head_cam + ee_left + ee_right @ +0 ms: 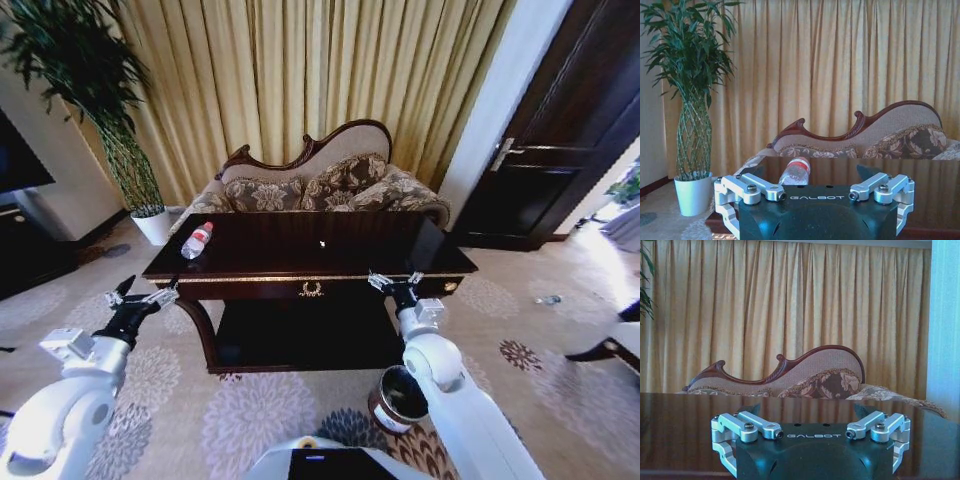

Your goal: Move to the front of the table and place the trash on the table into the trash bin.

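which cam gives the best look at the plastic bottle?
Head view: the whole plastic bottle shows, lying on the table near its left end. Left wrist view catches its upper part beyond the left claw. Right wrist view faces another stretch of tabletop.

The left claw (815, 192) hangs with jaws spread at the table (920, 190) edge; just beyond it lies the bottle (795, 171), red cap pointing away.

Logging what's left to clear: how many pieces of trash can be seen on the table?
2. A plastic bottle lies on its side near the table's left end, ahead of the left gripper. A tiny white scrap sits mid-table. Smaller bits may escape notice.
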`<state>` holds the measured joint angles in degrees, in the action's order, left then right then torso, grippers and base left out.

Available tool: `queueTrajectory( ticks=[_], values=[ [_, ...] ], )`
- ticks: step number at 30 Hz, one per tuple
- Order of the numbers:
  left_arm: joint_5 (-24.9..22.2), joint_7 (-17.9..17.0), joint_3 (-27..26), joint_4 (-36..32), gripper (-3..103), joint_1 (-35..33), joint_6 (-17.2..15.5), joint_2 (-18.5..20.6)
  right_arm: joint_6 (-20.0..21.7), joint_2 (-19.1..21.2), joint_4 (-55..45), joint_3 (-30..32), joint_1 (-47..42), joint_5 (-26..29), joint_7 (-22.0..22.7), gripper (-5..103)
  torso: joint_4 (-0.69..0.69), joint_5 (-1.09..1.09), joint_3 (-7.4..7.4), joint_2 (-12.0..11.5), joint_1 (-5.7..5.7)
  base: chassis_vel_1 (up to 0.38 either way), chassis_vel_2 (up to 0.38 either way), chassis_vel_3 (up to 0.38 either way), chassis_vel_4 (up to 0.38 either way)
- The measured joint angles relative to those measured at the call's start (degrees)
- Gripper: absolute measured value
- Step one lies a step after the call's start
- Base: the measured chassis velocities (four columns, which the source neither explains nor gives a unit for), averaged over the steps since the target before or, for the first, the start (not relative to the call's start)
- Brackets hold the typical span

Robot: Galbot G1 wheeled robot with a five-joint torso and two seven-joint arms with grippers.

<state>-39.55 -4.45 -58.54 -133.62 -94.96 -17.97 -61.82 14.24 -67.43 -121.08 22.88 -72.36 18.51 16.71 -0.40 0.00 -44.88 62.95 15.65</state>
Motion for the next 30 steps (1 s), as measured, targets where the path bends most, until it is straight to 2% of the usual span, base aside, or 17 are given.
queueTrajectory(
  ticks=[5,12,17,23,26,30],
  values=[
    [0.1,0.0,0.3,-0.1,100,0.1,0.0,-0.2,0.2,-0.3,-0.2,-0.1,-0.6,-0.4,0.0,100,0.0,0.0,0.0,0.0,0.0,-0.148,0.141,0.149,-0.145],
    [0.1,0.0,0.2,0.3,100,0.4,0.0,0.2,2.8,-0.5,-1.9,-0.7,-0.9,0.4,0.2,100,0.0,-0.01,-0.01,0.0,0.03,-0.085,0.073,0.082,-0.096],
    [-0.4,-0.2,0.1,0.6,100,1.0,-0.1,1.4,0.6,-0.9,-0.9,-0.8,-0.7,-0.1,-0.6,100,0.0,0.0,0.02,0.0,-0.02,0.0,0.0,0.0,0.0],
    [-1.3,-0.5,0.2,1.2,100,2.2,-0.6,2.6,-0.2,-0.9,-0.6,-0.7,-0.9,-0.2,-0.6,100,0.0,0.0,0.01,0.0,-0.02,0.0,0.0,0.0,0.0],
    [-2.8,-1.0,0.3,2.3,100,3.6,-1.7,4.6,-0.4,-0.6,-0.6,-0.2,-1.0,-0.2,-0.6,100,0.0,0.0,0.0,0.0,-0.01,0.0,0.0,0.0,0.0],
    [-6.9,-2.6,-0.5,4.3,100,6.9,-4.2,9.4,-0.6,0.0,-0.5,0.7,-1.3,0.0,-0.7,100,0.0,-0.01,0.0,0.0,0.0,0.0,0.0,0.0,0.0]
  ],
)
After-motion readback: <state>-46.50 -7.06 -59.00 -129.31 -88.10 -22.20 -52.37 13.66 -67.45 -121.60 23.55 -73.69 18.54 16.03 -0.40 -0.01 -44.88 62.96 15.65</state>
